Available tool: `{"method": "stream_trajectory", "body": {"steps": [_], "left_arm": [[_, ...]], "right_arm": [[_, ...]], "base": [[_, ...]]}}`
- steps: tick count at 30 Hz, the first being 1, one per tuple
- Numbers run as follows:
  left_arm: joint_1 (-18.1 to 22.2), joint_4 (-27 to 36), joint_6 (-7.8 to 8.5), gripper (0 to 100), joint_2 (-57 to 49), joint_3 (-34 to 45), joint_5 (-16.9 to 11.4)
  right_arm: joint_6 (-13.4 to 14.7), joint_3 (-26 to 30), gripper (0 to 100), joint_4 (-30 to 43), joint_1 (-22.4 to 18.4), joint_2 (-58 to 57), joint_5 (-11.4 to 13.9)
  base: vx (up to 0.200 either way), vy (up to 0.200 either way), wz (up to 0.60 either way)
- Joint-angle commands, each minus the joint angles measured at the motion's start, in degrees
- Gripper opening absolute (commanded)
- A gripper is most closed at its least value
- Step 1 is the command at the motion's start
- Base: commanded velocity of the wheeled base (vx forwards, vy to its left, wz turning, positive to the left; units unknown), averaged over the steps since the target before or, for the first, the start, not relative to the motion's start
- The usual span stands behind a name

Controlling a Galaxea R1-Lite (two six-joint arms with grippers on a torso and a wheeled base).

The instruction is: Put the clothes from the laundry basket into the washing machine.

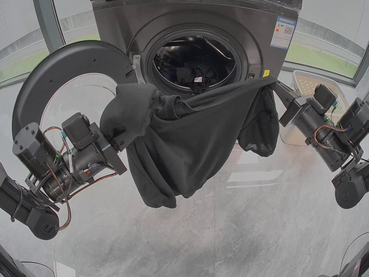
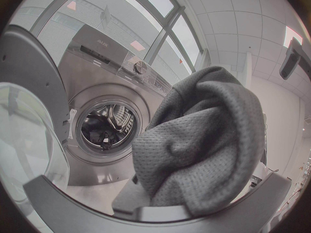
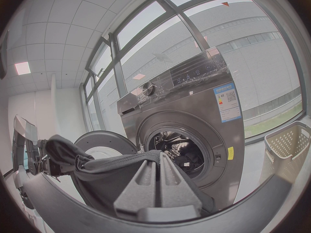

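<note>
My left gripper (image 1: 120, 141) is clenched on one end of the dark grey shirt (image 1: 184, 143), whose cloth bunches over its fingers. My right gripper (image 1: 273, 84) pinches the other end, its fingers (image 3: 175, 185) pressed together on the hem. The shirt hangs stretched between them, sagging in the middle above the floor (image 1: 238, 220), just in front of the washing machine (image 1: 192, 16). The door (image 1: 69, 70) stands swung wide on my left. Dark clothes (image 1: 196, 74) already lie in the drum. The laundry basket (image 1: 303, 82) stands on the floor beside the machine, behind my right arm.
</note>
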Motion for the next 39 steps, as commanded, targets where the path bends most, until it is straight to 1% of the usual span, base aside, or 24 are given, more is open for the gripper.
{"method": "stream_trajectory", "body": {"steps": [1, 3, 4, 7, 9, 16, 26, 30, 33, 37, 38, 39], "left_arm": [[0.0, 0.0, 0.12, 0, 1.1, 1.2, -0.1], [-0.1, 0.0, -0.06, 0, 1.6, 1.4, -0.1], [-0.1, 0.0, -0.06, 100, 1.8, 1.5, -0.1], [-0.7, 0.0, 0.29, 100, 3.9, 2.9, -0.2], [-0.7, 0.0, 0.21, 100, 4.4, 3.0, -0.1], [-0.7, -0.1, 0.29, 100, 8.1, 5.6, -0.5], [-1.9, 0.0, 0.29, 100, 14.0, 2.8, -0.6], [-4.5, -0.1, 0.29, 100, 17.3, 0.4, -0.7], [-6.4, -0.1, 0.38, 100, 18.6, -0.7, -0.6], [-8.7, -0.1, 0.29, 100, 19.5, -1.7, -0.5], [-8.9, -0.1, 0.38, 100, 19.8, -1.8, -0.4], [-9.9, -0.1, 0.82, 100, 20.6, -2.7, -0.1]], "right_arm": [[0.1, -0.3, 0, -0.1, 0.2, -0.5, 0.0], [0.0, -0.1, 0, -0.2, 0.8, -0.6, 0.0], [0.1, 0.0, 0, -0.2, 0.9, -0.6, 0.0], [0.1, 0.0, 0, 0.1, 1.1, -1.7, 0.1], [0.1, 0.0, 0, 0.3, 1.5, -2.0, 0.2], [0.1, -0.2, 0, 0.1, 3.9, -1.8, 0.0], [0.3, -0.2, 0, 0.4, 3.9, -1.8, -0.1], [0.3, -0.4, 0, 0.7, 3.9, -1.7, -0.3], [0.3, -0.7, 0, 0.8, 3.9, -1.4, -2.2], [0.3, -1.2, 0, 0.7, 3.9, -0.4, -2.4], [0.3, -1.2, 0, 0.7, 3.9, -0.2, -2.4], [0.3, -1.4, 0, 0.7, 4.0, 0.4, -2.6]], "base": [[0.000, 0.000, 0.00], [0.000, 0.000, 0.00], [0.000, 0.000, 0.00], [0.000, 0.000, 0.00], [0.000, 0.000, 0.00], [0.000, 0.000, 0.00], [0.000, 0.000, 0.00], [0.000, 0.000, 0.00], [0.000, 0.000, 0.00], [0.000, 0.000, 0.00], [0.000, 0.000, 0.00], [0.000, 0.000, 0.00]]}}
